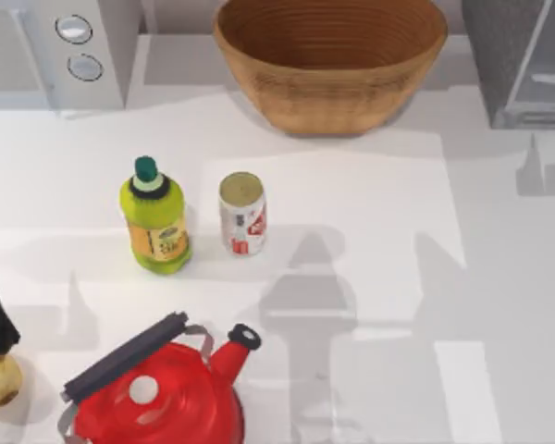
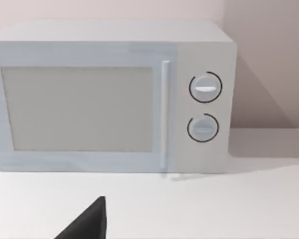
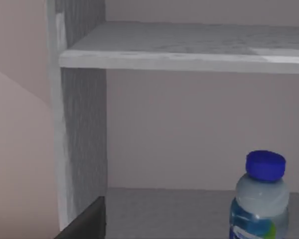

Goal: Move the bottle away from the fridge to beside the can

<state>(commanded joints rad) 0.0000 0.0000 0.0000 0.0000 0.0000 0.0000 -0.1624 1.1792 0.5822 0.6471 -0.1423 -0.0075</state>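
The bottle [image 3: 259,204], clear with a blue cap and a blue label, stands inside the fridge [image 3: 79,124] on its floor, under a grey shelf [image 3: 189,50]. A dark part of my right gripper [image 3: 87,221] shows in the right wrist view, short of the fridge opening and off to the side of the bottle. In the top view the fridge [image 1: 518,55] stands at the back right. The can [image 1: 242,213] stands upright left of the table's middle. A dark part of my left gripper [image 2: 89,224] faces the white microwave.
A yellow-green bottle [image 1: 154,217] with a dark green cap stands just left of the can. A wicker basket [image 1: 329,55] sits at the back middle, the white microwave [image 1: 65,46] at the back left, and a red kettle [image 1: 162,398] at the front left. Bare table lies right of the can.
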